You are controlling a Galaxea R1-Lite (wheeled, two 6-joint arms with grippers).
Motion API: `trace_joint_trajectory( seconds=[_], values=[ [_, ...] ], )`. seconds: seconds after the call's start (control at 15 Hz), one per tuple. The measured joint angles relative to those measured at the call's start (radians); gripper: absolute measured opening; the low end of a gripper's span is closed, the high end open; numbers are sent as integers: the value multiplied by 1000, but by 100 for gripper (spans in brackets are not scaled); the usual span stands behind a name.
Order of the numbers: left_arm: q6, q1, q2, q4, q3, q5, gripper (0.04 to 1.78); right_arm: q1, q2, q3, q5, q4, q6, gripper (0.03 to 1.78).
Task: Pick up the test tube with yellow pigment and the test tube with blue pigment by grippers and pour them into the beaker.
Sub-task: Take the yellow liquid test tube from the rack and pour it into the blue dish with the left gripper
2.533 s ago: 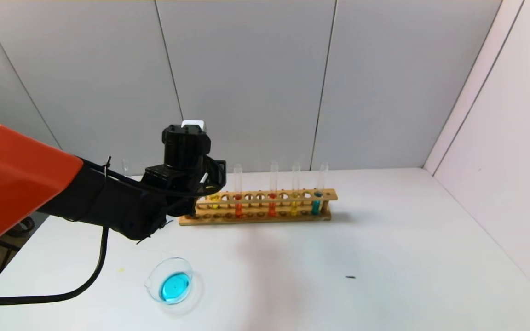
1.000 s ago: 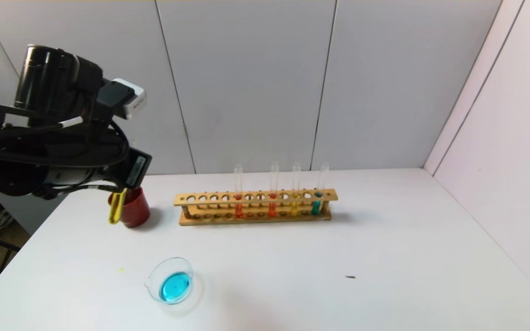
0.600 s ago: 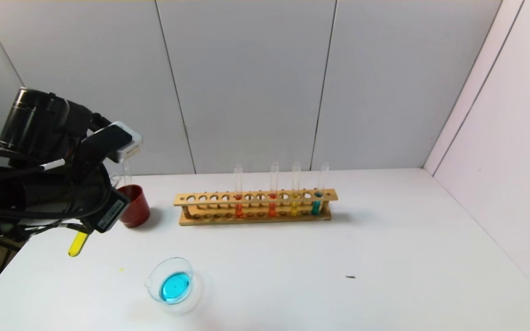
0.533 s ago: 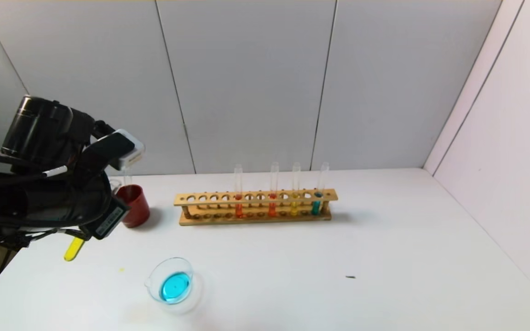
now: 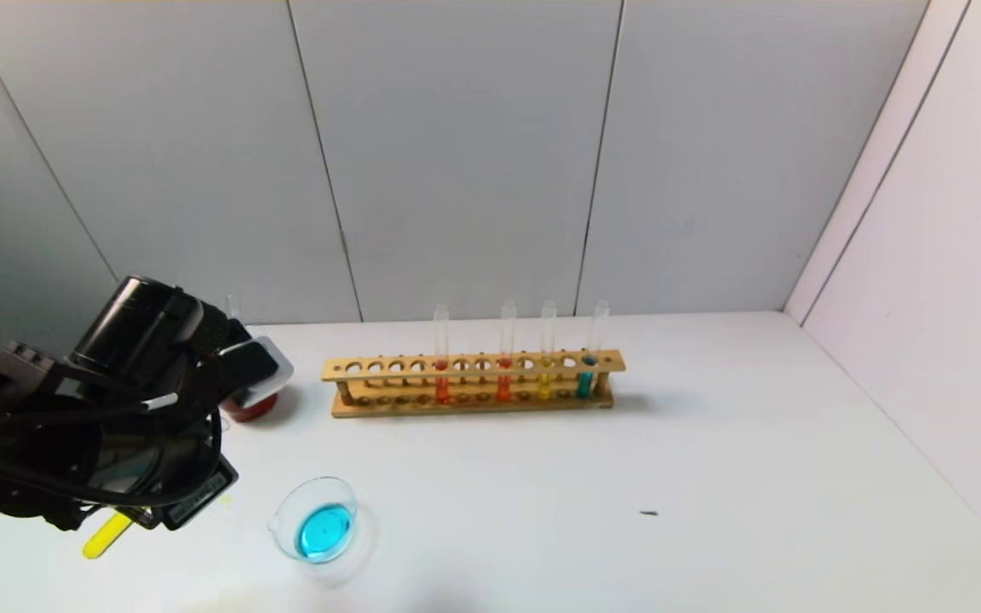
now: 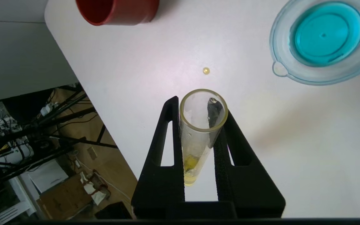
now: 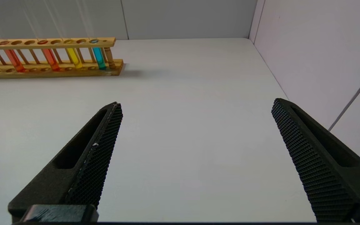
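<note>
Left gripper (image 6: pixel 198 125) high over the table's (image 5: pixel 712 477) near left corner, fingers (image 6: pixel 167 131) clamped on both sides of the yellow tube (image 6: pixel 200 131), holding it. Tube tilted in the head view, rounded yellow end (image 5: pixel 103 538) poking out below the gripper body (image 5: pixel 192 502), down and to the left, well above the tabletop. Open mouth toward the wrist camera, yellow liquid pooled deep inside. Beaker (image 5: pixel 318 519) on the table just to the right of that gripper, teal-blue liquid in its bottom, pouring lip on its left side; apart from the tube, not under it. Small yellow drop (image 6: pixel 206 71) on the white surface between tube mouth and beaker in the wrist view. Red cup (image 6: pixel 117 11) farther back on the left, partly hidden behind the arm in the head view. Wooden rack (image 5: pixel 473 383) across the back middle, well apart from the beaker, holding four upright tubes: two orange-red, then a second yellow one (image 5: pixel 545 379), then the blue tube (image 5: pixel 586 375) at the right end. Right gripper (image 7: pixel 195 156) spread wide, holding nothing, over bare table with the rack far off. Small dark speck (image 5: pixel 648 513) on the table to the right.
</note>
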Motion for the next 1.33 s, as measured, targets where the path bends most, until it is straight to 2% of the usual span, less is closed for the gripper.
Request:
trace_joint_trajectory(
  seconds=[0.4, 0.67, 1.07, 1.33],
  values=[
    [8, -80, 92, 2, 60, 14, 32, 0, 0, 0, 0, 0, 0, 174],
    [9, -123, 132, 74, 61, 15, 32, 0, 0, 0, 0, 0, 0, 174],
    [9, -160, 216, 118, 49, 20, 32, 0, 0, 0, 0, 0, 0, 174],
    [16, -150, 286, 119, 8, 28, 32, 0, 0, 0, 0, 0, 0, 174]
  ],
)
